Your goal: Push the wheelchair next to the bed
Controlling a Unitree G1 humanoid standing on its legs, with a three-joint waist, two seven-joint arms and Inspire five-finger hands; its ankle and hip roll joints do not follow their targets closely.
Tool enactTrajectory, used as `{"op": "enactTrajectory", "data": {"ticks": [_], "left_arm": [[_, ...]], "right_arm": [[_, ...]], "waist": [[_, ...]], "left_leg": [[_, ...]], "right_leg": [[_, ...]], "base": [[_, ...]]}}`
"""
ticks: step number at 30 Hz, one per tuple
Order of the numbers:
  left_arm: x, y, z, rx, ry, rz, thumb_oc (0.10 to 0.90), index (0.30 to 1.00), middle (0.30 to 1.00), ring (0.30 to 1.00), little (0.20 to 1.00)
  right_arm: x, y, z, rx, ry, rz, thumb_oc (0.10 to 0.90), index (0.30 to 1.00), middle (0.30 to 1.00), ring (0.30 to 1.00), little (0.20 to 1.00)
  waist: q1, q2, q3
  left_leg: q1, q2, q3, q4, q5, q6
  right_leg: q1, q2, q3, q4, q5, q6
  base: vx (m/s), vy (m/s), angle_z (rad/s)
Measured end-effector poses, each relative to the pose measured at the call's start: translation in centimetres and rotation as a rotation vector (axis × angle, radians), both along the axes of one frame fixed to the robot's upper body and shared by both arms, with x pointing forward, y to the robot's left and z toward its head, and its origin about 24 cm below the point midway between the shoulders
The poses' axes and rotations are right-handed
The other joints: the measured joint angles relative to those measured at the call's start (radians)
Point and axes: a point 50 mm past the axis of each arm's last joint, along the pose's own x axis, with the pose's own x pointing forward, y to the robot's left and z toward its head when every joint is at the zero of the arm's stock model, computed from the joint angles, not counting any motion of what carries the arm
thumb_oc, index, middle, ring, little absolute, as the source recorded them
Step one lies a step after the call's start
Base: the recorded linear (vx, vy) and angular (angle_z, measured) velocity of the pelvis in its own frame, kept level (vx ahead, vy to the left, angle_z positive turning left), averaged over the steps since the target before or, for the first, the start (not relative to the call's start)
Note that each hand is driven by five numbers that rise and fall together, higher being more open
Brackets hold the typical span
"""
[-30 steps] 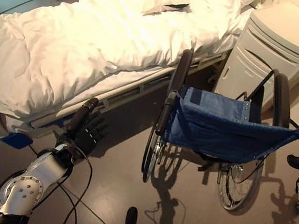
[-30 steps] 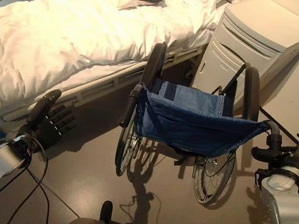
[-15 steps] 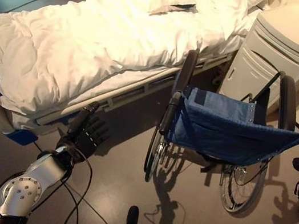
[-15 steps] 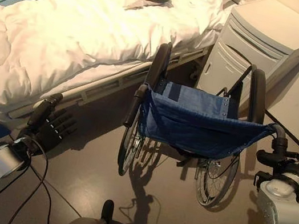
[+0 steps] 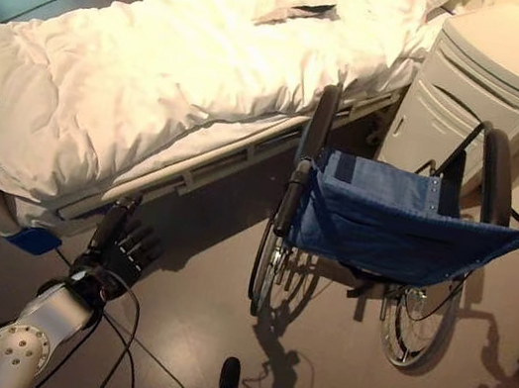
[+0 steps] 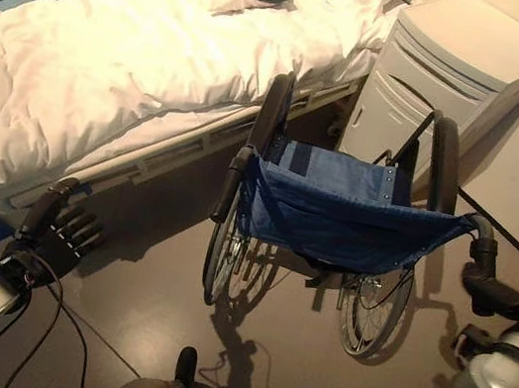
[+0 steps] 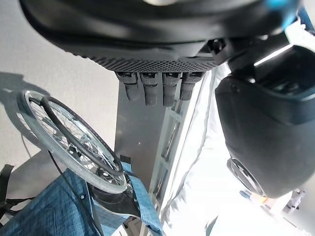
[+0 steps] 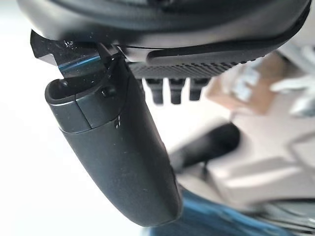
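Left hand (image 5: 126,249) lowered, fingers (image 7: 156,90) loosely open, right hand (image 8: 118,162) off wheelchair (image 5: 389,227), open

bed (image 5: 161,66): far end cut off | wheelchair (image 8: 221,221): sharp

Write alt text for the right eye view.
A blue-seated wheelchair stands beside a white-covered bed, a pale cabinet just behind it. The left robot hand hangs open near the bed's foot, touching nothing.
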Motion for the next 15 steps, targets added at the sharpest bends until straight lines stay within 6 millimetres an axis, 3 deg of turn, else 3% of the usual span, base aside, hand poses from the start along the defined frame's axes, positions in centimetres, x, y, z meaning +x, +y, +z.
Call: {"op": "enactTrajectory", "data": {"ticks": [2, 6, 11, 15], "left_arm": [[-0.4, 0.2, -0.3, 0.0, 0.016, 0.009, 0.8, 0.9, 0.9, 0.9, 0.9], [-1.0, 0.3, -0.7, -0.001, 0.038, 0.015, 0.8, 0.9, 0.9, 0.9, 0.9], [-1.5, 0.3, -1.3, -0.011, 0.06, 0.024, 0.8, 0.9, 0.9, 0.9, 0.9], [-1.6, -0.4, -1.8, -0.054, 0.06, 0.032, 0.8, 0.9, 0.9, 0.9, 0.9]], "right_arm": [[-0.2, 0.3, -0.2, 0.048, -0.042, 0.059, 0.8, 0.9, 0.9, 0.9, 0.9], [-0.8, 0.5, -0.9, 0.087, -0.08, 0.067, 0.8, 0.9, 0.9, 0.9, 0.9], [-2.3, 0.0, -1.5, 0.107, -0.111, -0.005, 0.8, 0.9, 0.9, 0.9, 0.9], [-3.3, -0.9, -2.2, 0.13, -0.144, -0.16, 0.8, 0.9, 0.9, 0.9, 0.9]], "waist": [[-0.01, -0.033, -0.043], [-0.031, -0.046, -0.064], [-0.053, -0.008, -0.094], [-0.062, 0.016, -0.111]], "left_leg": [[-0.007, 0.004, 0.02, 0.0, -0.002, -0.003], [-0.006, 0.009, 0.04, 0.0, -0.002, -0.003], [-0.009, 0.011, 0.061, 0.0, -0.001, -0.003], [-0.008, 0.013, 0.073, 0.0, 0.001, -0.007]], "right_leg": [[-0.015, -0.001, 0.021, 0.002, -0.007, 0.003], [-0.022, -0.002, 0.047, 0.005, -0.01, 0.006], [-0.034, -0.005, 0.062, 0.012, -0.009, 0.007], [-0.035, -0.004, 0.065, 0.011, -0.01, 0.007]], "base": [[-0.04, -0.013, -0.17], [-0.04, -0.005, -0.11], [-0.02, -0.001, -0.08], [-0.01, -0.001, -0.03]]}}
